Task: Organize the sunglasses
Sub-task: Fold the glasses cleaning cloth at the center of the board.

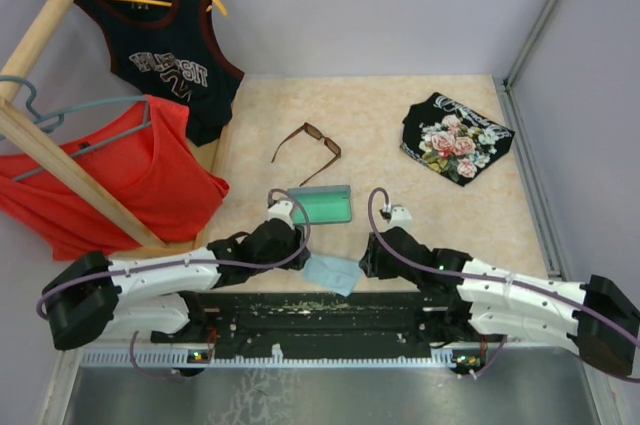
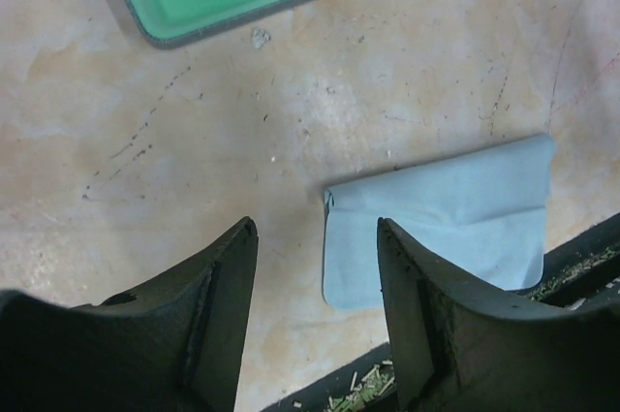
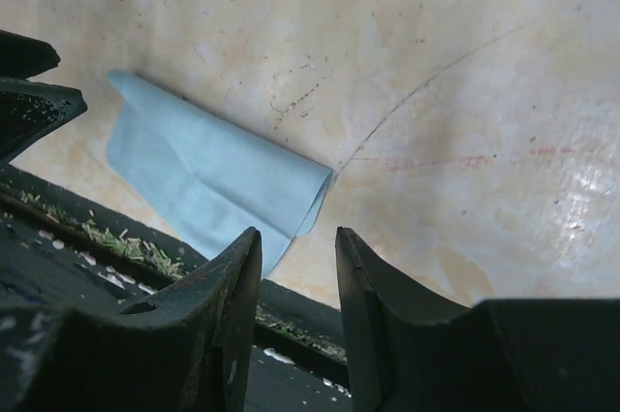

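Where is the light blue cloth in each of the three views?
Top external: the light blue cloth lies lower centre, at the near edge.
Left wrist: cloth, lower right.
Right wrist: cloth, left of centre.
Shared landmark: the crumb-strewn black rail beside it.

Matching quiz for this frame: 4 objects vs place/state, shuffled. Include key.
Things:
1. sunglasses
2. case
3. cloth
4. floral top

Place or state:
A. light blue, at the near edge of the table
B. folded, far right
C. open, green inside
D. temples unfolded, lying beyond the case

Pairs: 1-D, 2-C, 3-A, 4-B
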{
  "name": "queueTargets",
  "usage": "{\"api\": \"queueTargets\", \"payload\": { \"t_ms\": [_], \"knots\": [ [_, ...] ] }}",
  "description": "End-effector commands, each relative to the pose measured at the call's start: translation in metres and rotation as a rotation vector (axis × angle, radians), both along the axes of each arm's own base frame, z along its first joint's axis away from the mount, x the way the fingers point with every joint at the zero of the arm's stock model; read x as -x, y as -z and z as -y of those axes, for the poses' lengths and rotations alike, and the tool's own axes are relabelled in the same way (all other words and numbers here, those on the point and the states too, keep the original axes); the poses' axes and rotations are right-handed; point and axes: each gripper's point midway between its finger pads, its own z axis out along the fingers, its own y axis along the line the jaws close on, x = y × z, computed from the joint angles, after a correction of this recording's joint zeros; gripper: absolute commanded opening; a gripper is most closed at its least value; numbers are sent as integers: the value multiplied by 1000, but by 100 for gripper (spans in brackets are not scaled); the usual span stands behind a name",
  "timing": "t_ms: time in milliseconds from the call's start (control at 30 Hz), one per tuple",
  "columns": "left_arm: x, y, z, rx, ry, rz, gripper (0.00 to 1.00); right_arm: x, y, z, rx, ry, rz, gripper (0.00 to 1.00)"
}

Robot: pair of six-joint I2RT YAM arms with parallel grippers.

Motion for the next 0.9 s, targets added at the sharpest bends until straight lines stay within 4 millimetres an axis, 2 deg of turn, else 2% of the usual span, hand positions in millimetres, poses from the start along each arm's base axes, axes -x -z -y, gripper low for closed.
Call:
{"api": "queueTargets", "payload": {
  "t_ms": [0, 267, 500, 867],
  "knots": [
    [-18, -21, 22, 65, 29, 55, 59, 0, -1, -10, -109, 131, -84, 37],
    [-25, -9, 29, 37, 62, 34, 57, 0, 10, -13, -100, 169, -132, 37],
    [-16, 7, 33, 21, 108, -20, 51, 0, 18, -17, -72, 170, -156, 36],
    [-20, 10, 36, 14, 114, -11, 42, -2, 23, -16, -68, 177, -167, 33]
  ]
}}
